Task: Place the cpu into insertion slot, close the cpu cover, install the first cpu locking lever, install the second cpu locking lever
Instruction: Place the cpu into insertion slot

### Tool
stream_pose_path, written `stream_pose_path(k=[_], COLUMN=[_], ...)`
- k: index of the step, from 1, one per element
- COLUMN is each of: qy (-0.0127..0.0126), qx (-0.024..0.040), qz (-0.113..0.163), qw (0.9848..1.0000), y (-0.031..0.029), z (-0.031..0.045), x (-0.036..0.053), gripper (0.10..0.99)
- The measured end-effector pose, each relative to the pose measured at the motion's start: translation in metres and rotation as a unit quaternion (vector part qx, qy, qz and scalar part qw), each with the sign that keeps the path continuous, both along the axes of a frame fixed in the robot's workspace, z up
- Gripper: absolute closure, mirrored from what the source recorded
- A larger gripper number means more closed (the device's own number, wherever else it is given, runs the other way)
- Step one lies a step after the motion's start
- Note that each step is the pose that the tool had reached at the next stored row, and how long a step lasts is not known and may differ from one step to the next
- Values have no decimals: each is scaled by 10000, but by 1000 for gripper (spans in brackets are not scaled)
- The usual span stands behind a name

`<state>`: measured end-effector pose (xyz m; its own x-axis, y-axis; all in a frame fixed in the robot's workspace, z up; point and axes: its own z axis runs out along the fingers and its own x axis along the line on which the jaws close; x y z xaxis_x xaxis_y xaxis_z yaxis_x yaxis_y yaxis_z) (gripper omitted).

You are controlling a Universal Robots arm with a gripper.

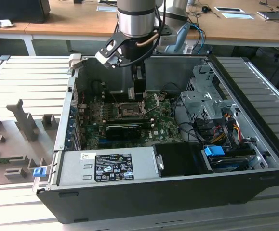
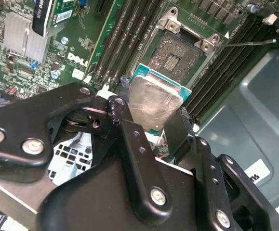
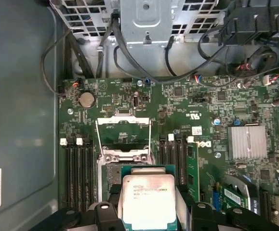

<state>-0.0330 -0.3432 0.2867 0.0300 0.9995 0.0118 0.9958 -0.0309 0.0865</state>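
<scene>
Pale silver metal sits between the black fingers [image 2: 125, 130] of your gripper [image 2: 151, 122]. That is the cpu [image 2: 154, 102], and the hand is closed on it, clamping two opposite edges of the chip. You can see its green underside edge in the second wrist view.

Just past the chip lies the insertion slot [image 2: 175, 55]. Its dark contact field is bare, so the cpu is not seated. It hangs over the near edge of the slot, and you cannot tell from either wrist view whether it touches the rim.

Behind the slot, in the first wrist view, the cpu cover [image 3: 124, 122] stands swung up on its hinge, so the socket is uncovered. A thin wire lever [image 2: 250, 43] sticks out beside the slot, raised off the board.

Long black memory slots [image 3: 76, 168] run along both sides of the socket. Farther across the green motherboard [image 3: 211, 106] there is a finned grey heat sink [image 3: 247, 142].

In the exterior view your arm [image 1: 137, 19] reaches down into the open computer case [image 1: 153, 197], over the middle of the board. A grey power supply [image 1: 108, 166] lies along the case's near wall, and a metal drive cage [image 1: 202, 98] stands at the exterior view's right. The case rests on a ribbed grey table [image 1: 23, 77], with a wooden desk [image 1: 57, 21] beyond it.
</scene>
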Motion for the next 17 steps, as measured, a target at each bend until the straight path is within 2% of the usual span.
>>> stream_pose_path(k=[1, 11, 17], qy=[12, 12, 13], qx=[0, 1, 1], qz=[1, 4, 3], qw=[10000, 10000, 10000], y=[0, 0, 0], z=[-40, -286, -370], x=[0, -41, -59], gripper=[557, 557, 557])
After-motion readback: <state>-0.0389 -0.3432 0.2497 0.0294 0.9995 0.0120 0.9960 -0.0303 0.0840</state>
